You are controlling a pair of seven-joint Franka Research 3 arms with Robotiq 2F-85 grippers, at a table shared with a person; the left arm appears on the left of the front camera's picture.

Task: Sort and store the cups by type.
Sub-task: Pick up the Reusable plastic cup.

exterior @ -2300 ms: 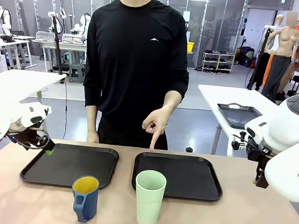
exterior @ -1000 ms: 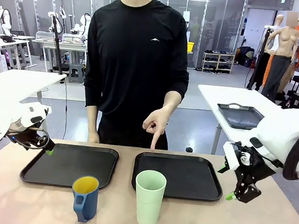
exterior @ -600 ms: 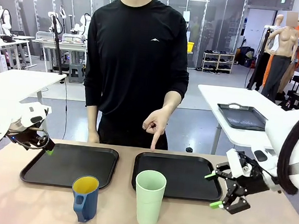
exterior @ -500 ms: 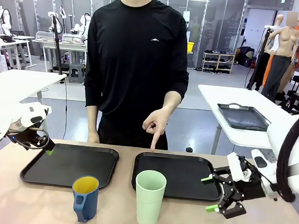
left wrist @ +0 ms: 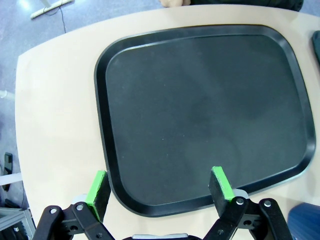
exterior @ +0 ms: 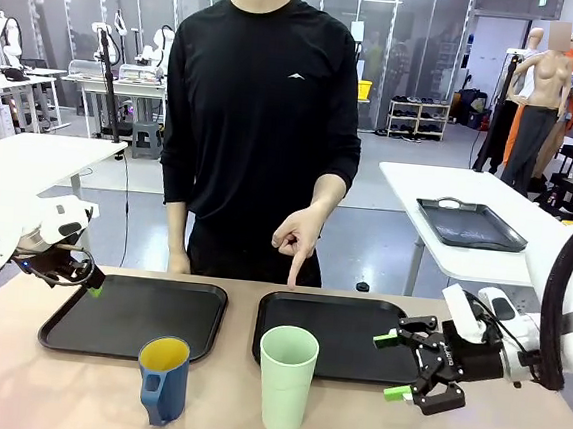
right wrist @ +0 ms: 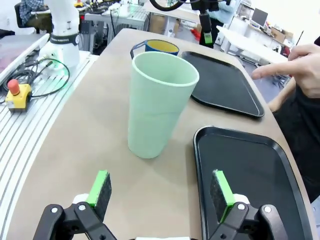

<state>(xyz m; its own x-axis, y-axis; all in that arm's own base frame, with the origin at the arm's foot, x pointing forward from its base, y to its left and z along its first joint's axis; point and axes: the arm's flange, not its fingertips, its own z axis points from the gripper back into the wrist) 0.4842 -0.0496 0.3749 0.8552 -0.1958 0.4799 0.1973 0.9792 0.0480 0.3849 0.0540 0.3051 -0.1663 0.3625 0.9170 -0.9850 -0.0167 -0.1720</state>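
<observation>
White worktables [exterior: 410,180] on grey floor [exterior: 378,253]

Bare surface [exterior: 350,411] lies between the spread right gripper [exterior: 392,365] and the tumbler [exterior: 285,379], with nothing in the way. The mug [exterior: 163,378] stands near the tumbler's other side, a gap between them. A person's pointing hand [exterior: 294,240] hangs over the far rim of the right tray [exterior: 356,339].

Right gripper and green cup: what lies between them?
Bare table, in the right wrist view; the right gripper faces the green cup with open jaws.
</observation>
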